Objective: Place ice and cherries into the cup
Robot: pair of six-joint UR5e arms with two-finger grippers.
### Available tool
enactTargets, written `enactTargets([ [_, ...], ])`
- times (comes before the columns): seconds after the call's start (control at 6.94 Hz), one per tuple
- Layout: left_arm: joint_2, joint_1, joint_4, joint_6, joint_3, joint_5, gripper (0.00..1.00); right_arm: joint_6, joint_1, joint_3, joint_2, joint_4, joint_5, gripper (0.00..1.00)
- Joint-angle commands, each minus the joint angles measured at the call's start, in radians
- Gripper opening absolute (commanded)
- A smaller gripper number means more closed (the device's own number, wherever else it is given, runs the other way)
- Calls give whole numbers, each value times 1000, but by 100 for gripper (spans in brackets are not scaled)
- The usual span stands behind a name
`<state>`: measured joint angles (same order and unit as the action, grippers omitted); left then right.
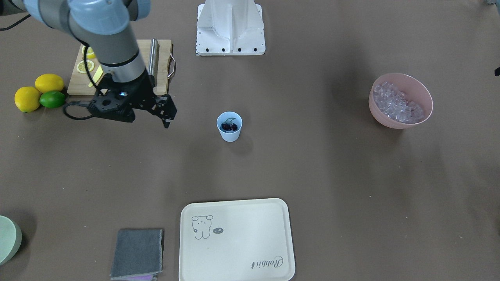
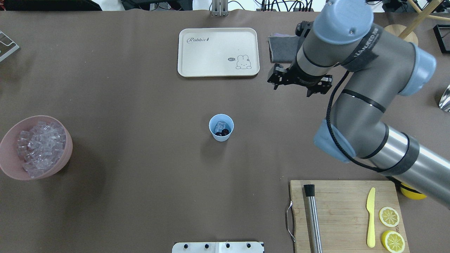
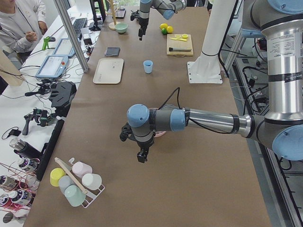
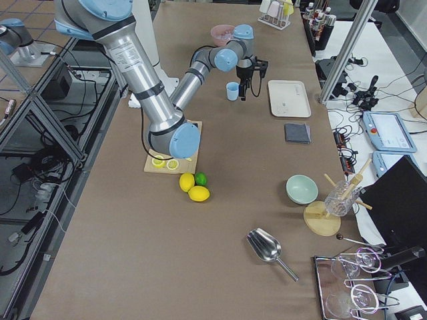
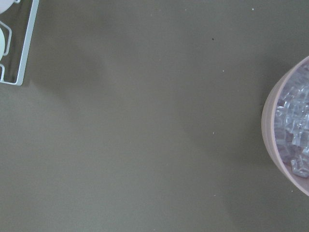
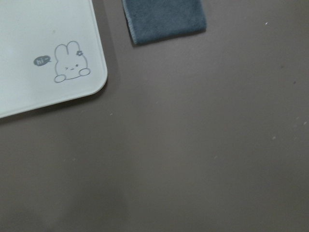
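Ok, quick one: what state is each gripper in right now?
Left gripper: open, holding nothing.
Right gripper: open, holding nothing.

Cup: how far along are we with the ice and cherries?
Cherries and at least one ice cube already sit in the cup. Nothing is in hand: the right gripper hangs apparently empty away from it. Little seems left, unless more ice from the pink bowl is wanted.
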<state>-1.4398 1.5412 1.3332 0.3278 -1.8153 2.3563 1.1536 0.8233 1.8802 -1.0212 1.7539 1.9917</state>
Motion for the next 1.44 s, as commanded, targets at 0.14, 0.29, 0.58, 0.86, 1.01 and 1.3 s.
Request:
enactTargets([
  [0.14,-22,85,-51,2,25,-5,99,-663,375,4,-256,4,215,100],
  [0.29,-22,85,-54,-4,33,-2,99,-853,481,0,-349,10,216,100],
  [0.58,-22,85,-55,-6,37,3,99,-1175,676,-19,-500,12,216,100],
  [0.86,-24,83,-55,-6,39,0,99,-1216,810,-12,-578,47,219,100],
  [1.01,-22,83,-55,-6,39,0,99,-1215,826,-12,-620,47,213,100],
  [1.3,-18,85,-55,-6,39,1,99,-1207,826,-51,-690,36,240,100],
])
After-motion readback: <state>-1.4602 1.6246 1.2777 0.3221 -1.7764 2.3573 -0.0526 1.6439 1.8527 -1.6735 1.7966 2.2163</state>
